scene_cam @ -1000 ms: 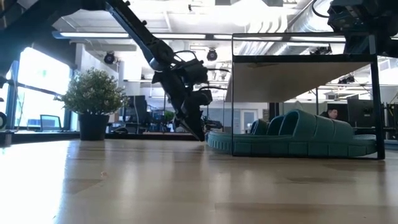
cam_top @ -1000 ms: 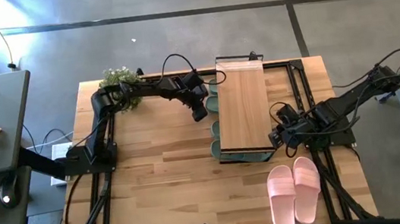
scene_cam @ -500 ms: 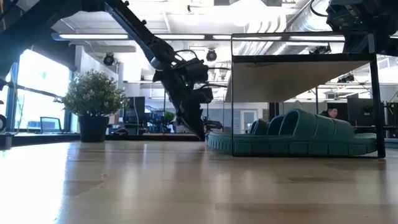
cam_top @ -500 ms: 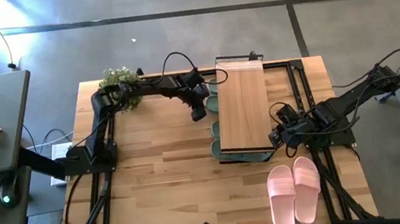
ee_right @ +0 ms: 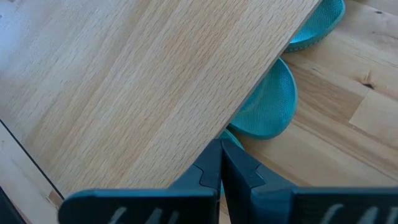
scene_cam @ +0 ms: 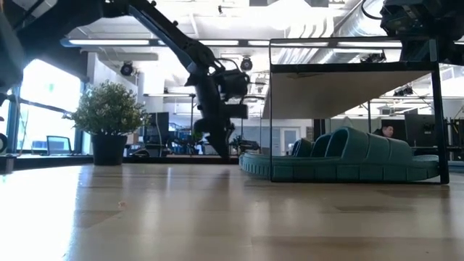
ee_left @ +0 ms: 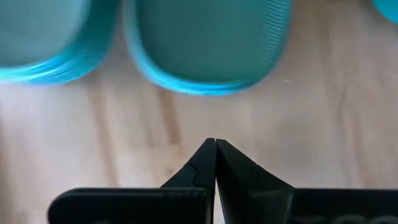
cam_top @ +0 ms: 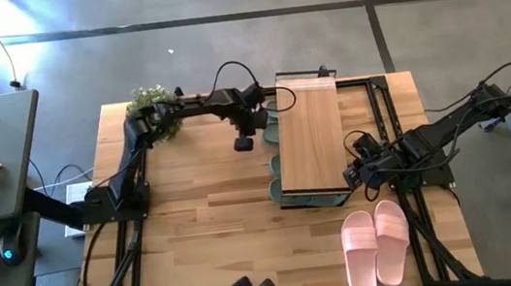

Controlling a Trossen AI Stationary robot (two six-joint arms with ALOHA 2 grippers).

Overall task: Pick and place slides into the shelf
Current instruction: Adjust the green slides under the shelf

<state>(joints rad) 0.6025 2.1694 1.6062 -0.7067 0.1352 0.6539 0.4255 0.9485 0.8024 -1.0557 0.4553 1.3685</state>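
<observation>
Left gripper (cam_top: pixel 242 145) now sits a bit further from the shelf (cam_top: pixel 310 136) than a second ago and hangs more upright, clear of the tabletop; fingers pressed together, empty. Right gripper (cam_top: pixel 349 176) unchanged at the shelf's near right corner, clenched, empty, tips over the plank top. Green slides (scene_cam: pixel 341 156) lie under the shelf, heels poking out on its left side. Pink pair (cam_top: pixel 376 242) lies on the table (cam_top: pixel 199 238) in front of the shelf, side by side, touching.
</observation>
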